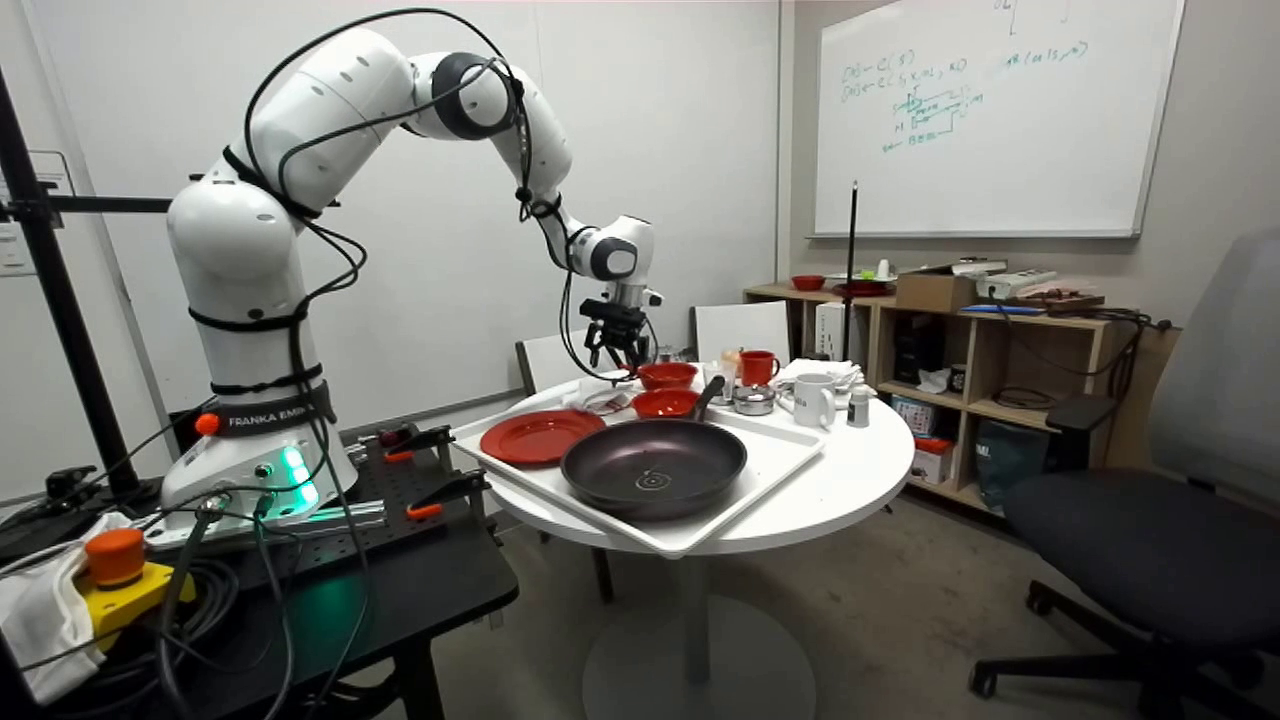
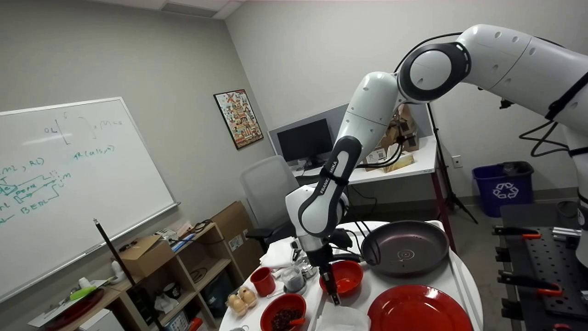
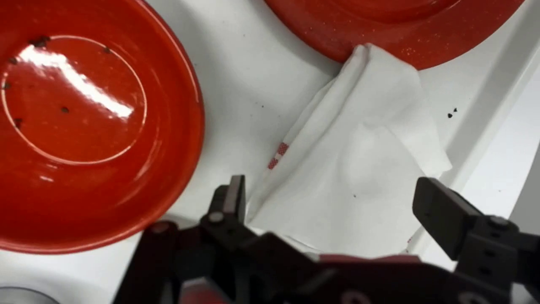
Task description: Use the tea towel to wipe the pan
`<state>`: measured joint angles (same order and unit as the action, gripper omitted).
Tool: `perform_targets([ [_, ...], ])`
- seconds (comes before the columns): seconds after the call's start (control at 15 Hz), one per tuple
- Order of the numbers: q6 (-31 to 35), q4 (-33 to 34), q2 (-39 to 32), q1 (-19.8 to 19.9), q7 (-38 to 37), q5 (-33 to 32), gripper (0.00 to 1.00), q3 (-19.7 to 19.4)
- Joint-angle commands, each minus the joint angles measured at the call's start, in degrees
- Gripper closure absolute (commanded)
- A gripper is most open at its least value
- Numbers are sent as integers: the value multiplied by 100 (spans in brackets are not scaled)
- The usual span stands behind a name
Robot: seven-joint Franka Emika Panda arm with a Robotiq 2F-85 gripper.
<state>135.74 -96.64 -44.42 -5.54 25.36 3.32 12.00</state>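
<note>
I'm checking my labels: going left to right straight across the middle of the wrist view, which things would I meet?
Bowl → towel → tray rim → table.

A bowl [image 2: 351, 276] and plate [image 2: 418, 310] sit near the pan [image 2: 406, 253]; the tool [image 2: 336, 299] and towel [image 2: 343, 320] are farther from it.

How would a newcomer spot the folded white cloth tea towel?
On the round white table, find the shallow white tray. There, beside the round red bowl, lies the tea towel, one corner overlapping the flat round red plate. Unlike those glossy dishes, it is white, creased fabric with small red marks.
</note>
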Motion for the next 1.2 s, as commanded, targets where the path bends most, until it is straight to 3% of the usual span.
perform_targets([
  [0.0,49,230,-134,-80,-144,-219,0,3],
  [0.53,-864,1077,-639,662,891,113,0,424],
  [1.13,-1556,1834,-985,427,872,14,0,367],
])
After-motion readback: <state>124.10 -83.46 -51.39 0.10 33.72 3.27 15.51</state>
